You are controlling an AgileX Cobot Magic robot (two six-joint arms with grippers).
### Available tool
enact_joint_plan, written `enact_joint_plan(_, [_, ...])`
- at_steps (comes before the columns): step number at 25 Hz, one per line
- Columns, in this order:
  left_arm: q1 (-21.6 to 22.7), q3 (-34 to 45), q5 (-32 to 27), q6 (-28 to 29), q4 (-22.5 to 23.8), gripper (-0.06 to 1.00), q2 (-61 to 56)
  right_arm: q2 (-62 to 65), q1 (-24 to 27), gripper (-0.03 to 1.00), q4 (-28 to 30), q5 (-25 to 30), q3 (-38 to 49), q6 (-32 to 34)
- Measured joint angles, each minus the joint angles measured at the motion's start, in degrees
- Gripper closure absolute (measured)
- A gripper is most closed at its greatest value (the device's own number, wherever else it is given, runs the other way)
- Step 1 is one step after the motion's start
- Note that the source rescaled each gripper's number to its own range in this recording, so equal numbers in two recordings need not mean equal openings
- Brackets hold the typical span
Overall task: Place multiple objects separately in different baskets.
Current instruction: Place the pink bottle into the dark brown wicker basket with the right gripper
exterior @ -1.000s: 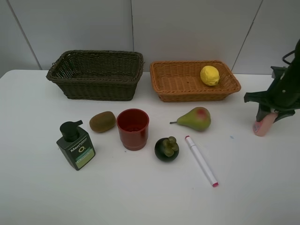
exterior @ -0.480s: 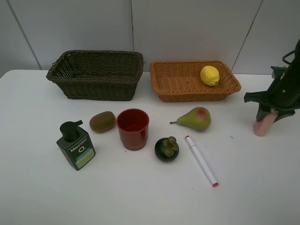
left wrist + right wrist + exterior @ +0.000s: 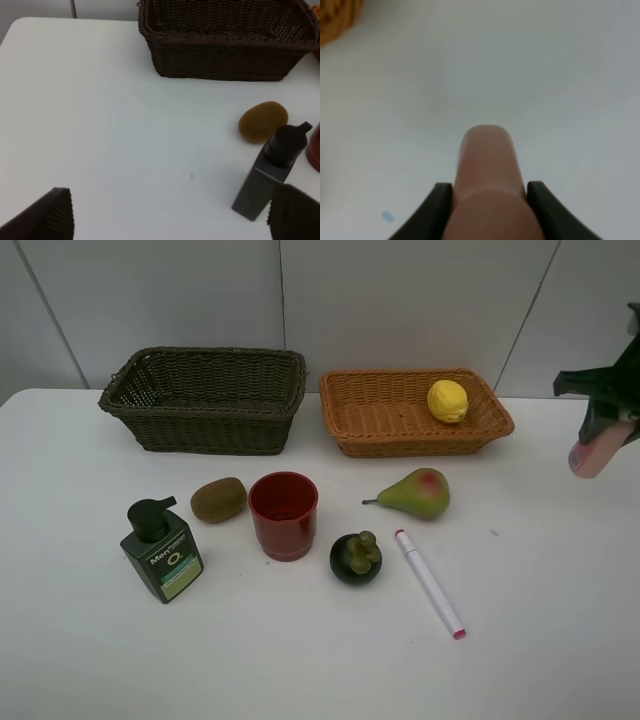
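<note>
Left gripper (image 3: pixel 172 215): we log it spread wide, holding nothing, over the tabletop (image 3: pixel 90 640) near the pump bottle (image 3: pixel 163 550). Dark basket (image 3: pixel 210 430): at the back. Kiwi (image 3: pixel 218 499), cup (image 3: pixel 284 515), mangosteen (image 3: pixel 356 557), pear (image 3: pixel 417 493), marker (image 3: pixel 431 584): each loose on the tabletop before the baskets. Tan basket (image 3: pixel 420 445): lemon (image 3: pixel 448 401) inside, right end. Right gripper (image 3: pixel 605 430): we find it clamped on the pink bottle (image 3: pixel 588 458), clear of the tabletop, far right.
</note>
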State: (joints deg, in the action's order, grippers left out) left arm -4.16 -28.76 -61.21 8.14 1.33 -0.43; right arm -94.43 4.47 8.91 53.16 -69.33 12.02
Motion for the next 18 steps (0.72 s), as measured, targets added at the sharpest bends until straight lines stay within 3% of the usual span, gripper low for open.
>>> enact_joint_plan(10, [0.0, 0.0, 0.0, 0.0, 0.0, -0.06, 0.0, 4.8, -11.2, 0.74, 0.0, -0.1, -12.6, 0.0])
enact_joint_plan(18, [0.0, 0.0, 0.0, 0.0, 0.0, -0.06, 0.0, 4.4, -21.8, 0.74, -0.1, -10.7, -14.6, 0.0])
